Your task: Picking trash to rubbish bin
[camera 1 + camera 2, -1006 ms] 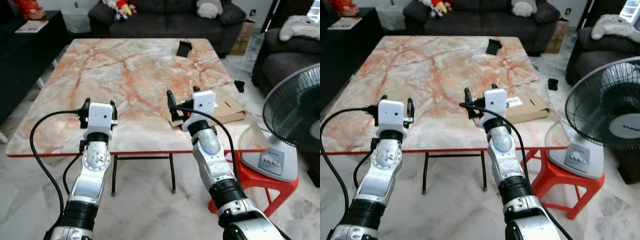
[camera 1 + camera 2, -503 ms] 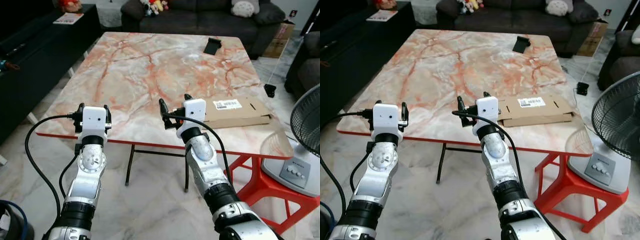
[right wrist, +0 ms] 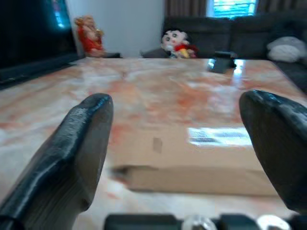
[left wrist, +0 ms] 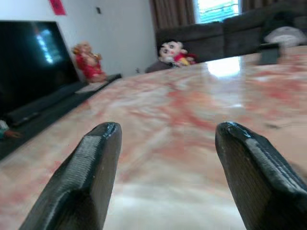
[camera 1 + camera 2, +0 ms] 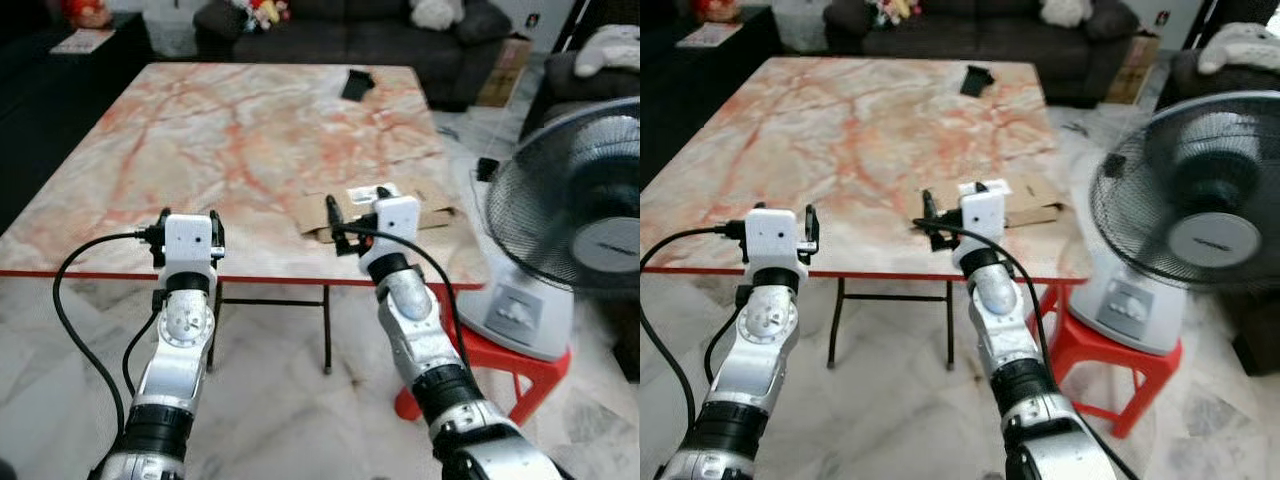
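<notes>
At the near edge of the worktop (image 5: 120, 190) both arms are raised. The left hand (image 5: 188, 222) hovers at about 8 o'clock with its fingers spread wide and nothing between them. The right hand (image 5: 352, 218), near 5 o'clock, is also spread wide and empty, and it points at the flat cardboard box (image 5: 425, 203) lying just beyond it on the marble top. That box looks like the trash to be picked, so I judge this to be the approach step, with no grasp yet made. Next the right hand would need to reach forward and low to catch the box's near edge, since it lies flat. A white label (image 3: 218, 136) sits on the box, its print too blurred to read. Farther off at 12 o'clock stands a small black object (image 5: 357, 85), and a fan (image 5: 570, 215) stands off to 3 o'clock.
</notes>
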Controlling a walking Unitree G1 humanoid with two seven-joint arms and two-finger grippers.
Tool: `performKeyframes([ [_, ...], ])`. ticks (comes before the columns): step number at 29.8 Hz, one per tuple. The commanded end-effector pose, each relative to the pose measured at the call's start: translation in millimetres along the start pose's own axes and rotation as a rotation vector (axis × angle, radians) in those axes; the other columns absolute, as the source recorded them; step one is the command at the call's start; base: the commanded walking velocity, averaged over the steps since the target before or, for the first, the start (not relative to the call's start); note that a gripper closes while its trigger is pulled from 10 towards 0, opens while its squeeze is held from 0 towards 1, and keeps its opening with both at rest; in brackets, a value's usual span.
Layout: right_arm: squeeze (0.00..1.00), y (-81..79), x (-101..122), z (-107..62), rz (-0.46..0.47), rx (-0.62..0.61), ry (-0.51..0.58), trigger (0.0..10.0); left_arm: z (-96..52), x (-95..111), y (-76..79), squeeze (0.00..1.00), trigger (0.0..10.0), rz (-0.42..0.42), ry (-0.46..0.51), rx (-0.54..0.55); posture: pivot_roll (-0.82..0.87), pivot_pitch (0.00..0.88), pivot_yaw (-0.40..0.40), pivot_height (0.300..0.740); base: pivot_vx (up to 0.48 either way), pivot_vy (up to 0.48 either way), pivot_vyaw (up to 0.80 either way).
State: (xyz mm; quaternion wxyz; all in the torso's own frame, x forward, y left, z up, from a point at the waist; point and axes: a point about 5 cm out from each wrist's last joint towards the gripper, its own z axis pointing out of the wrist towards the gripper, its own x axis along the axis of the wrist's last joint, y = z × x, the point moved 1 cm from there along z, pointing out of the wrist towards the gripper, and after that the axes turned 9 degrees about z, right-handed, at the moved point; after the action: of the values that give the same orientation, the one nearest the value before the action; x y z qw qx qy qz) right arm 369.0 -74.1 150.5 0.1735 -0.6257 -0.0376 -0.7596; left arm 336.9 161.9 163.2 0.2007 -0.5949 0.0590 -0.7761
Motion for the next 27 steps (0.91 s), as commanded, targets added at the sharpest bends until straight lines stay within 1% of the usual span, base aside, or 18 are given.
performKeyframes([
  [1, 0.00, -6.3, 2.7, 2.6, 0.014, 0.018, 0.010, 10.0, 1.4, -1.2, -5.8, 0.00, 10.0, 0.000, 0.002, 0.010, 0.09, 0.102, -0.024, 0.740, 0.000, 0.000, 0.00],
  [6, 0.00, -7.8, 2.3, 2.0, 0.014, 0.025, 0.012, 10.0, 2.4, -0.2, -5.2, 0.00, 10.0, -0.017, 0.005, 0.013, 0.09, 0.094, -0.025, 0.740, 0.000, 0.000, 0.00],
  [8, 0.00, -8.1, 3.4, 2.4, 0.002, 0.036, 0.013, 10.0, 4.1, -0.9, -5.0, 0.00, 10.0, -0.030, -0.007, 0.025, 0.08, 0.080, -0.031, 0.740, 0.000, 0.000, 0.00],
  [14, 0.00, -7.6, 4.8, 3.5, 0.006, 0.036, 0.016, 10.0, 4.1, -1.5, -5.4, 0.00, 10.0, -0.032, -0.010, 0.029, 0.08, 0.073, -0.034, 0.740, 0.000, 0.000, 0.00],
  [23, 0.00, -12.8, 4.7, 4.8, 0.013, 0.058, 0.013, 10.0, 4.6, -3.6, -10.6, 0.00, 10.0, -0.031, -0.012, 0.047, 0.09, 0.052, -0.043, 0.740, 0.278, 0.000, 0.00],
  [27, 0.00, -12.7, 4.6, 4.8, 0.021, 0.058, 0.012, 10.0, 4.7, -4.0, -10.6, 0.00, 10.0, -0.031, -0.012, 0.047, 0.09, 0.048, -0.043, 0.740, 0.288, 0.000, 0.00],
])
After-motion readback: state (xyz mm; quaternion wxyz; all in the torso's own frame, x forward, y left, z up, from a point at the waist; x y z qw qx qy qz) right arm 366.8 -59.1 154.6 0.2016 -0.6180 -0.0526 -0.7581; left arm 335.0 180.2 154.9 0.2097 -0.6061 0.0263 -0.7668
